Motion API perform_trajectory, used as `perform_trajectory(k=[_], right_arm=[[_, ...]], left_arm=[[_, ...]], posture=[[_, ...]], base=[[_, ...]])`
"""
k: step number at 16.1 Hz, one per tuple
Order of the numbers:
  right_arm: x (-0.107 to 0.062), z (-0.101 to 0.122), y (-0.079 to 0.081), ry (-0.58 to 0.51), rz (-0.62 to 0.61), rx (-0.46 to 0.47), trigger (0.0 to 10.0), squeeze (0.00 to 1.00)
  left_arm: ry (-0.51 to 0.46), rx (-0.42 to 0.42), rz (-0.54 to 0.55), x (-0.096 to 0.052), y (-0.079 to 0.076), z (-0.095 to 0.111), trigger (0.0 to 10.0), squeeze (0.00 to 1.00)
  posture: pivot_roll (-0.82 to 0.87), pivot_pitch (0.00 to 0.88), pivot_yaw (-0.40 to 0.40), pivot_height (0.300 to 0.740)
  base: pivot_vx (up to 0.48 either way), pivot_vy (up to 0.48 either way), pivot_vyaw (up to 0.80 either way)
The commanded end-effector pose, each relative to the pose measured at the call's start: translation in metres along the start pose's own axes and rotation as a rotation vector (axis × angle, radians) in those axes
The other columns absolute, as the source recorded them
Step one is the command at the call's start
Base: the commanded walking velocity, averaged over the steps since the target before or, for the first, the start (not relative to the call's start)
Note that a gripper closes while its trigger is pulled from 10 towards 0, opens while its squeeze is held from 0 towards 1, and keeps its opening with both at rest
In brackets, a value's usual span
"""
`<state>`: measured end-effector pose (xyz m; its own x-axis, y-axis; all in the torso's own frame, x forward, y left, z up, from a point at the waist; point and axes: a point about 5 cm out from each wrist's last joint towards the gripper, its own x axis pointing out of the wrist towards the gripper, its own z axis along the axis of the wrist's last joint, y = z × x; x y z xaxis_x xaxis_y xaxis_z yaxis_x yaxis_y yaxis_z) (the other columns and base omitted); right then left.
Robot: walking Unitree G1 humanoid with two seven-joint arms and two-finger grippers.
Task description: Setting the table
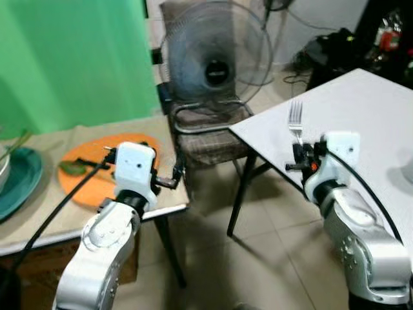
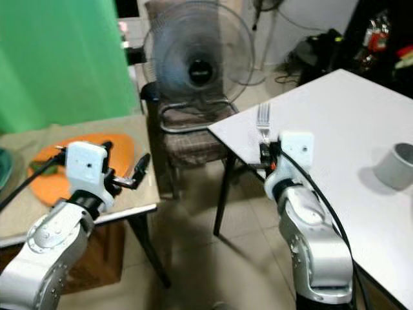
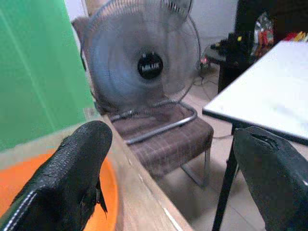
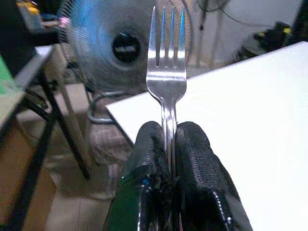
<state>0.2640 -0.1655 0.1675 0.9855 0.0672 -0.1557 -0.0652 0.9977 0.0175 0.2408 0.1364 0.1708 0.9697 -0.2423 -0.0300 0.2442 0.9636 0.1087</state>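
We hold a fork (image 4: 166, 82) about level in the right gripper (image 4: 169, 144), whose two black fingers are pressed together on the handle, tines pointing forward, just over the near corner of the white table (image 1: 368, 123). Our left gripper (image 3: 168, 168) carries nothing; its fingers stand wide apart beside the edge of the cloth-covered table (image 1: 45, 219), which lies across a gap of floor from the white table. On that cloth lie an orange mat (image 1: 97, 165) and a teal plate (image 1: 19, 177). A grey cup (image 2: 395, 166) stands on the white table, well apart from the fork. A chair (image 1: 213, 139) bearing an electric fan (image 1: 216, 61) sits between the two tables. We judge the chief risk to be the narrow pinch: the fingers clamp only the thin handle, so a quick swing could pivot the fork or let it slip. Released this near the corner, it could fall off the white table to the floor.
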Motion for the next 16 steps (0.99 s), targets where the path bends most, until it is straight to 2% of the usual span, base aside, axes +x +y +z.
perform_trajectory(k=[1, 7, 16], right_arm=[[0.001, 0.005, 0.009, -0.019, 0.036, -0.010, 10.0, 0.00], [0.003, -0.002, 0.013, 0.008, 0.033, -0.006, 10.0, 0.00], [0.001, -0.011, -0.001, 0.066, -0.059, -0.048, 10.0, 0.00]], left_arm=[[-0.009, 0.023, 0.032, -0.001, 0.006, 0.002, 10.0, 0.00], [-0.018, 0.013, 0.054, 0.000, 0.010, 0.000, 10.0, 0.00], [-0.013, -0.013, 0.038, 0.002, 0.007, -0.001, 10.0, 0.00]], posture=[[-0.04, 0.000, -0.001, 0.740], [-0.04, 0.000, 0.003, 0.740], [-0.06, 0.000, 0.015, 0.740]], base=[[0.000, 0.000, -0.80], [0.000, 0.000, -0.80], [0.000, 0.000, -0.80]])
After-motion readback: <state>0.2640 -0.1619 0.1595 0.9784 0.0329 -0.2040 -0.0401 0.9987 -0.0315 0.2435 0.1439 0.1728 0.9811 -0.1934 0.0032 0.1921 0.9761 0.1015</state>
